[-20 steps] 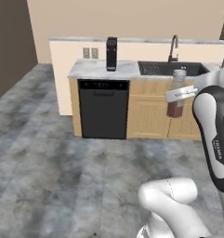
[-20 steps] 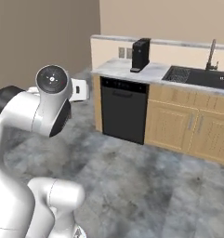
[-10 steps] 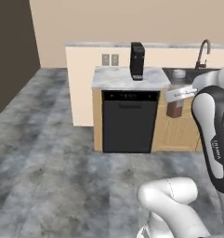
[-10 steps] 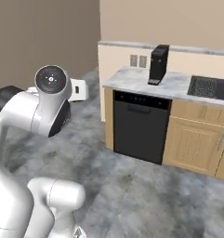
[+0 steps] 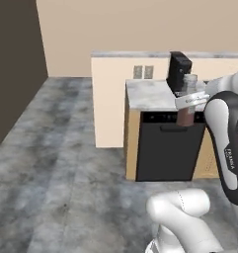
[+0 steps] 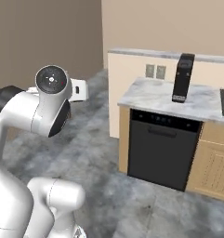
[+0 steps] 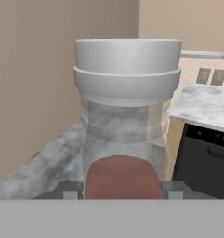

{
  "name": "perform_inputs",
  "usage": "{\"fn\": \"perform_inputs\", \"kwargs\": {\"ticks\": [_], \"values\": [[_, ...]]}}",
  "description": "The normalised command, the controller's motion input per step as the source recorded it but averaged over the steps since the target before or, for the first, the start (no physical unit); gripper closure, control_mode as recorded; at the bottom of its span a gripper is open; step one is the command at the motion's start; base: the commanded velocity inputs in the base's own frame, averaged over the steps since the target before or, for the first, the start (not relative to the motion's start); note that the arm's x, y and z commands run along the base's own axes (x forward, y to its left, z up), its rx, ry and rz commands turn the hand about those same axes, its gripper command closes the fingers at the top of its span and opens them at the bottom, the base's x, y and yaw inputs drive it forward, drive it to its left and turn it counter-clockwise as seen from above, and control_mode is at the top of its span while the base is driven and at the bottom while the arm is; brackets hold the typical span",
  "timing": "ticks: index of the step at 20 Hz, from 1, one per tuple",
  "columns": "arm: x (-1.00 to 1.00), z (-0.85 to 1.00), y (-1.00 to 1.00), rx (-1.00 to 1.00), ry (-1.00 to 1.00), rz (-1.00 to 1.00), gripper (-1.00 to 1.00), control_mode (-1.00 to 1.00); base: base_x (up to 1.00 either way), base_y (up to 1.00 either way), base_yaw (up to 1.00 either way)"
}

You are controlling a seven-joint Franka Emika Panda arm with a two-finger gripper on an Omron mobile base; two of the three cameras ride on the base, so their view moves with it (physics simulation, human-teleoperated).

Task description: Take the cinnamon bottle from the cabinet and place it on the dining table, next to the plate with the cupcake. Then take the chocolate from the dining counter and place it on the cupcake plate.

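Cinnamon bottle [image 7: 127, 116] upright between fingers [image 7: 70, 190]

The cinnamon bottle [image 7: 125, 135] has clear glass, a reddish-brown content in the lower part and a pale grey cap; in the left base view the same bottle [image 5: 186, 106] looks dark brown under a greyish top. The arm [image 5: 228, 143] is white with dark joints (one round dark disc with a small red mark shows in the right base view). The dishwasher [image 6: 159, 151] is black, and its worktop [image 6: 160, 95] is white marble with grey veins. The coffee machine [image 6: 182, 77] is black. The cabinet front [image 6: 217, 165] is light tan wood. The floor [image 5: 56, 168] is mottled grey stone. The walls [image 5: 110, 29] are beige, with one dark brown panel [image 5: 14, 64] at the left.
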Motion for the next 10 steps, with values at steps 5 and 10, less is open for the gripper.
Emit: {"fn": "perform_inputs", "kwargs": {"ticks": [5,10], "values": [[0.00,0.00,0.00,0.00,0.00,0.00,1.00,1.00,1.00,0.73,-0.10],[0.00,0.00,0.00,0.00,0.00,0.00,1.00,1.00,1.00,0.77,-0.14]]}}
